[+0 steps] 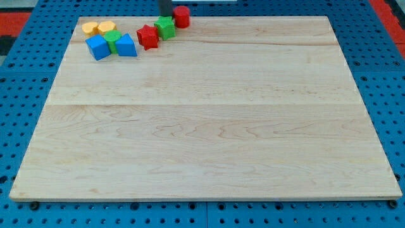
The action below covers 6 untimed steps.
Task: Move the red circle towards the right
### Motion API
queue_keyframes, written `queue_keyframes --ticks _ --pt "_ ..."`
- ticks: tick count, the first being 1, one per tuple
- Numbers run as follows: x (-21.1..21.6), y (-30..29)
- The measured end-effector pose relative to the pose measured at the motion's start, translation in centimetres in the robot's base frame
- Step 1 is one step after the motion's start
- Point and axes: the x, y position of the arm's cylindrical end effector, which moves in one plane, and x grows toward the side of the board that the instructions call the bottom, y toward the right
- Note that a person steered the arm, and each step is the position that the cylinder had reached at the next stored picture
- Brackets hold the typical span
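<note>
The board's near expanse carries nothing. At the far edge, the arm's tip stands just left of the red circle, the green block directly before it. Judged: pushing step; next, drive rightward. Rod cropped; contact unclear; nothing grasped.

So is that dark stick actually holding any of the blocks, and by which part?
Nothing is held. My tip has no pincer and can only push; it stands at the view's top, just left of the red circle.
</note>
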Motion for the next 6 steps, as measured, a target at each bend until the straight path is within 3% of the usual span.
queue_keyframes --ticks 1,2,3,4,5,6 --pt "2.1 9.0" --pt "3.9 6.7" --pt "2.5 1.3" --pt "-0.4 2.7" --pt "-0.3 4.8" --pt "-0.1 11.8"
